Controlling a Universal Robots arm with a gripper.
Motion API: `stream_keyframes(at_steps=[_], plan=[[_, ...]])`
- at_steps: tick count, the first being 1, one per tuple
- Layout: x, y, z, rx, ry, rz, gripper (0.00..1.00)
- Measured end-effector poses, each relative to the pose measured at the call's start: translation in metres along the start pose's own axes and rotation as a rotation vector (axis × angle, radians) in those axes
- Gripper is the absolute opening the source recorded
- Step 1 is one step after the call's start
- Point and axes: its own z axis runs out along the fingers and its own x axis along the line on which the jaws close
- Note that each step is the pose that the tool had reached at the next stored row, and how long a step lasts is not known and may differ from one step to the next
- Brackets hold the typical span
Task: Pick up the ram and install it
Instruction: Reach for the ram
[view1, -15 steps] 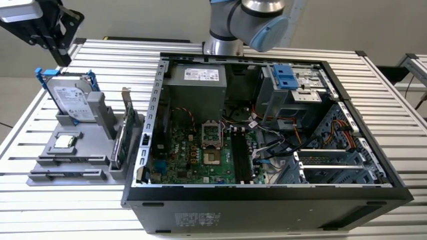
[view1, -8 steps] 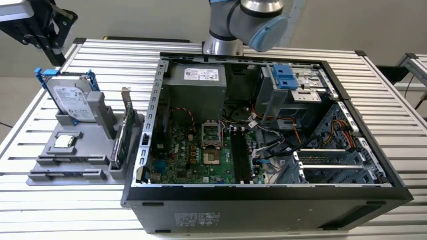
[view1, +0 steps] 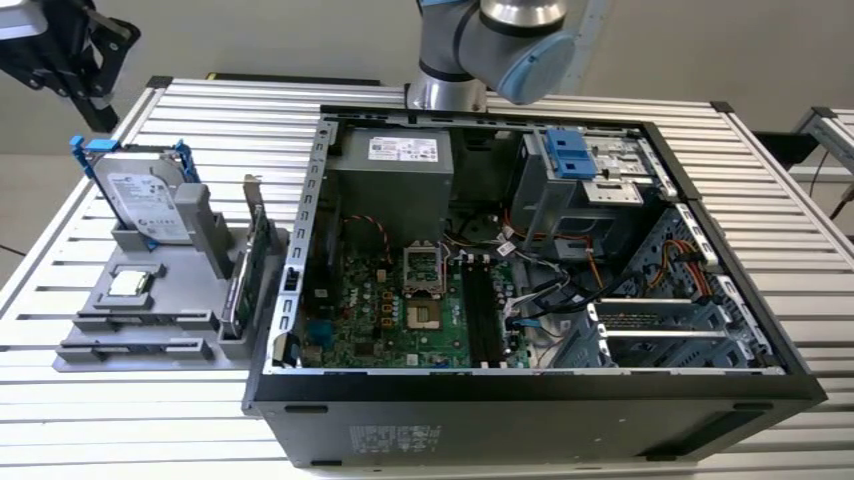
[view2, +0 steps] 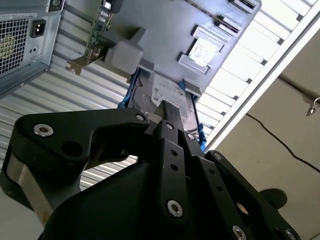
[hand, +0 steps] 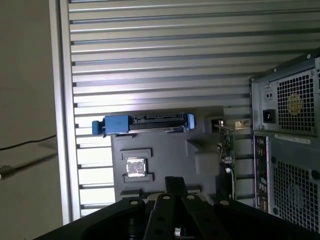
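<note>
The ram is in the slotted mounts of the grey parts holder. My gripper (view1: 83, 85) hangs high over the table's far corner on the exterior view's left, above and behind the grey parts holder (view1: 174, 300). In both wrist views its fingertips (view2: 167, 107) (hand: 175, 182) stand together as one black bar with nothing between them. The holder lies beneath them (hand: 165, 150). The open computer case (view1: 534, 400) sits mid-table. Its black memory slots (view1: 481, 320) lie on the green motherboard.
The holder carries a silver hard drive (view1: 140, 195) (hand: 145, 122) with blue rails, a green expansion card (view1: 254, 250) standing on edge, the ram, and a small square chip (view1: 130, 283) (hand: 135, 167). The case's power supply (view1: 394, 165) (hand: 290, 110) faces the holder. The ribbed table's edge (hand: 62, 125) is close by.
</note>
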Motion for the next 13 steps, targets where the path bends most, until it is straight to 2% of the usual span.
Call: stream_keyframes(at_steps=[7, 13], plan=[[0.0092, -0.0006, -0.0002, 0.0, 0.0, 0.0, 0.0], [0.0144, -0.001, -0.0003, 0.0, 0.0, 0.0, 0.0]])
